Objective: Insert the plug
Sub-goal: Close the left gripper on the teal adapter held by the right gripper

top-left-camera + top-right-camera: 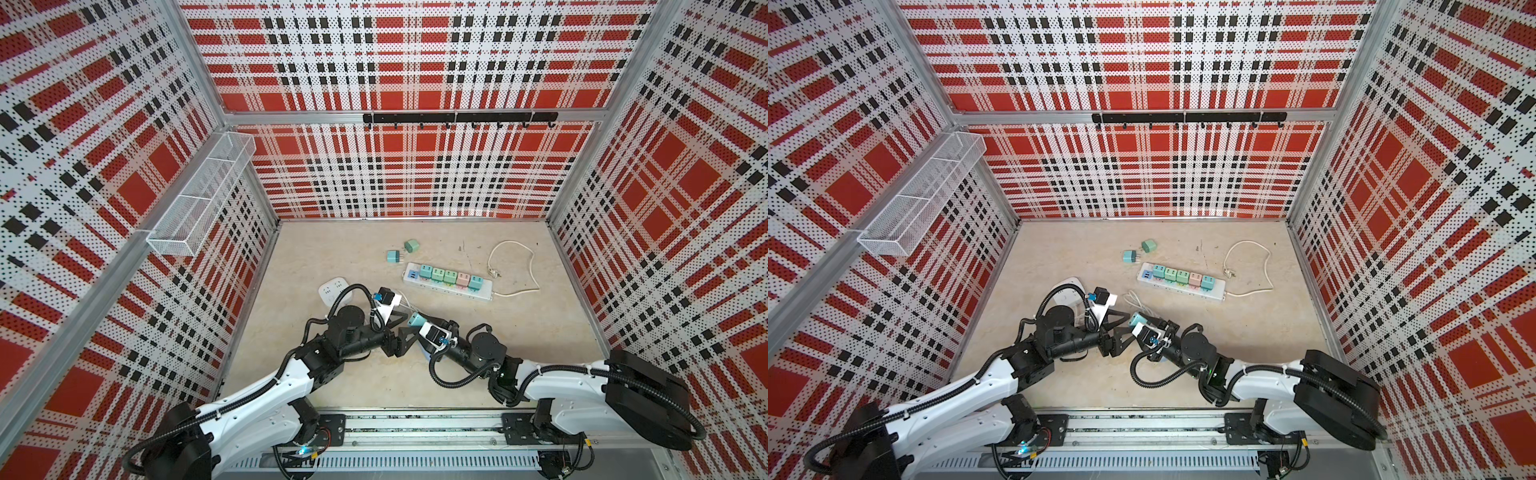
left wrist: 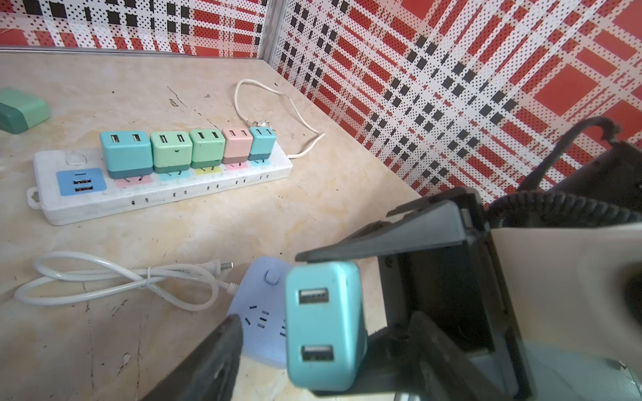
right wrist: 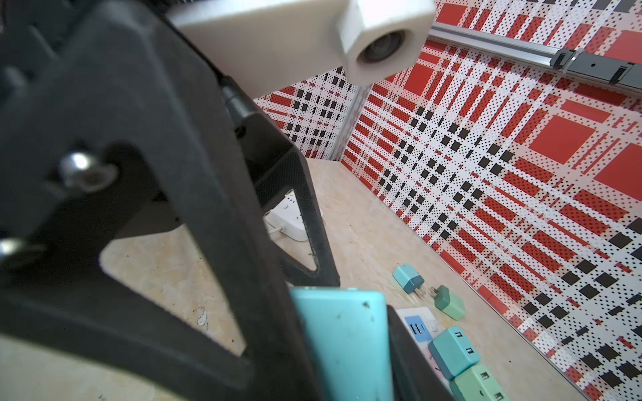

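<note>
A light-blue two-port plug (image 2: 324, 326) hangs above the floor, with my right gripper (image 3: 347, 309) shut on its sides; in both top views it (image 1: 417, 320) (image 1: 1137, 320) sits where the two arms meet. My left gripper (image 1: 404, 328) is open around the same plug, and a gap shows between one of its fingers (image 2: 212, 357) and the plug. A round lavender socket (image 2: 257, 312) lies on the floor just below. The white power strip (image 1: 446, 286) (image 2: 156, 194) farther back carries several coloured plugs.
Two loose plugs (image 1: 392, 256) (image 1: 411, 246) lie behind the strip. A white round socket (image 1: 332, 289) lies by the left arm. A coiled white cable (image 2: 114, 281) lies near the lavender socket, and the strip's cord (image 1: 515, 266) loops to the right. A wire basket (image 1: 199, 195) hangs on the left wall.
</note>
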{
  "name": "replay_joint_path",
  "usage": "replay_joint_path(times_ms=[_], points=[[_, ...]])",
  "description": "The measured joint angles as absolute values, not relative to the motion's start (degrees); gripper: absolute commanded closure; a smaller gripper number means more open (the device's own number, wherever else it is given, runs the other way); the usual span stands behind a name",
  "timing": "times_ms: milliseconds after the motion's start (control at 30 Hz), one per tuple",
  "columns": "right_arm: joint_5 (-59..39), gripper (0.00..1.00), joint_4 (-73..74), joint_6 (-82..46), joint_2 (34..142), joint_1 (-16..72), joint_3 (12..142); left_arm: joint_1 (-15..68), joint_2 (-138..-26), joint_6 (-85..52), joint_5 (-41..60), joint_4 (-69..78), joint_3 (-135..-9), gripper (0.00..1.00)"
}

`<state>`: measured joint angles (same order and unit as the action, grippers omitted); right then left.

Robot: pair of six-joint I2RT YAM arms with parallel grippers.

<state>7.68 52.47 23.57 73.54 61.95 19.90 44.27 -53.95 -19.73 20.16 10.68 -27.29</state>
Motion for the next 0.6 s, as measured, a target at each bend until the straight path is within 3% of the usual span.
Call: replay_joint_path(times_ms=[333,600], points=[[7.81,0.87,52.8,26.35,73.54,63.26,19.92,44.01,-54.43,-20.45,21.32,10.72,-27.42,0.38],[7.7,0.87,53.01,27.46,73.58,63.31,19.92,43.7,-56.64,-20.69,23.44,11.6,-28.4,0.52]])
